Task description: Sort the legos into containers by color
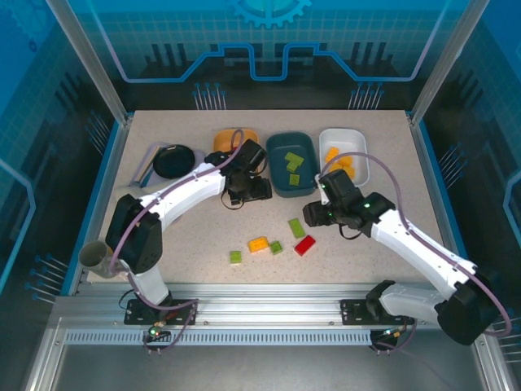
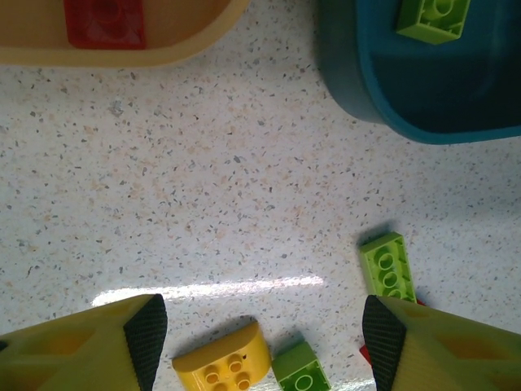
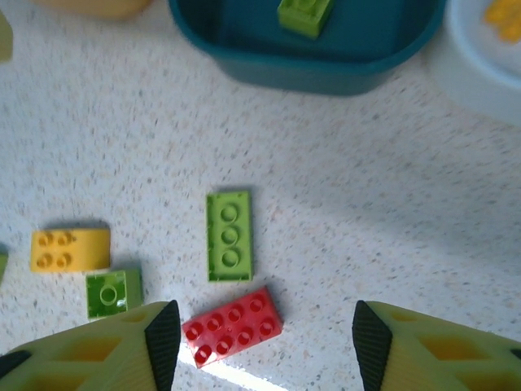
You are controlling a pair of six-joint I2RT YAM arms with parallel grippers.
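Rt gripper (image 3: 267,342): released, nothing betw. the pads, hanging over the loose pile. Lt gripper (image 2: 264,338): released too, empty, just at 6 o'clock of the orange tub (image 2: 163,53), which holds a stowed red lego (image 2: 106,20).

Loose legos lie on the table (image 1: 203,244), at 6 o'clock of the tub row. Rt wrist view:
- red brick (image 3: 232,326) at bottom centre, skewed.
- green oblong (image 3: 229,235) at its 12, v. close; can't tell if touching.
- yellow brick (image 3: 70,249) at 9, w/ small green brick (image 3: 112,292) just at its 5.
- teal tub (image 3: 309,73) at 12, w/ a green in it.
- white tub (image 3: 480,73) at 2, w/ yellow in it.

Judgement: step in hand = rt arm's next pick, prob. the red brick or the green oblong.
- Green oblong suits rt arm better, as the teal tub is straight ahead; the red brick's tub is on the lt side.
- Turn wrist so the pads meet the long sides, centre over it, drop straight down.
- Risk: a finger nudges the red brick on descent.
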